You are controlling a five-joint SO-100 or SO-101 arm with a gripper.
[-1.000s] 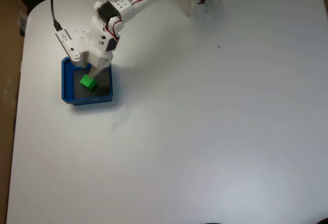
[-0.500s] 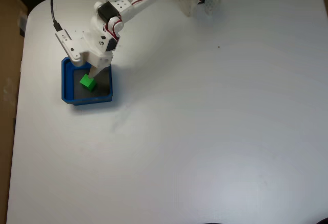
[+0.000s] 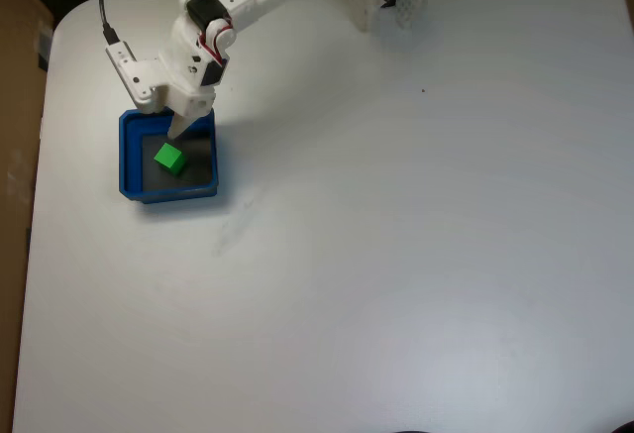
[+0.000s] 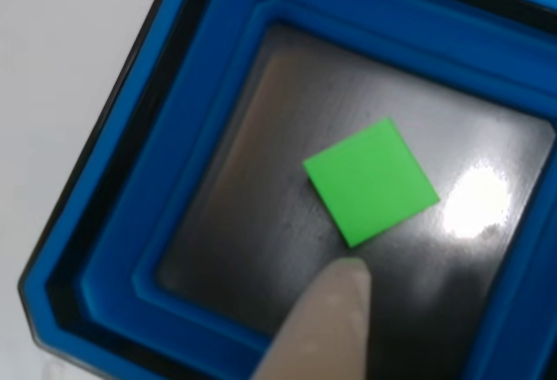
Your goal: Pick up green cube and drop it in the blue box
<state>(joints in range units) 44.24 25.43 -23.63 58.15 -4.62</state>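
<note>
Currently the green cube (image 3: 170, 160) lies flat on the grey floor of the blue box (image 3: 127, 161), apart from all four walls, so the drop appears complete. In the fixed view the box sits at the far left of the white table (image 3: 396, 255), with the arm reaching in from the top edge and the gripper (image 3: 176, 128) poised over the box's upper rim, its tip above and just beside the cube. The cube is not held. Whether the fingers stand apart or closed cannot be told from either picture, since a single fingertip is all that is visible.

Risks, by judgement:
- A sideways or downward motion of the tip could nudge the cube or catch a box wall, shifting the light tray on the smooth table. A straight upward retreat avoids this.
- The cable (image 3: 102, 17) looping off the wrist could snag during withdrawal.

View differences, left to right:
- The fixed view gives the box's place on the table, the arm's posture and the cable.
- The other view, looking straight down into the box (image 4: 113, 180), shows the cube (image 4: 372, 182) turned diagonally to the walls, one pale fingertip (image 4: 326, 319) entering from the lower edge, very near the cube's lower corner; contact cannot be ruled out. A glare patch lies on the floor at right.
</note>
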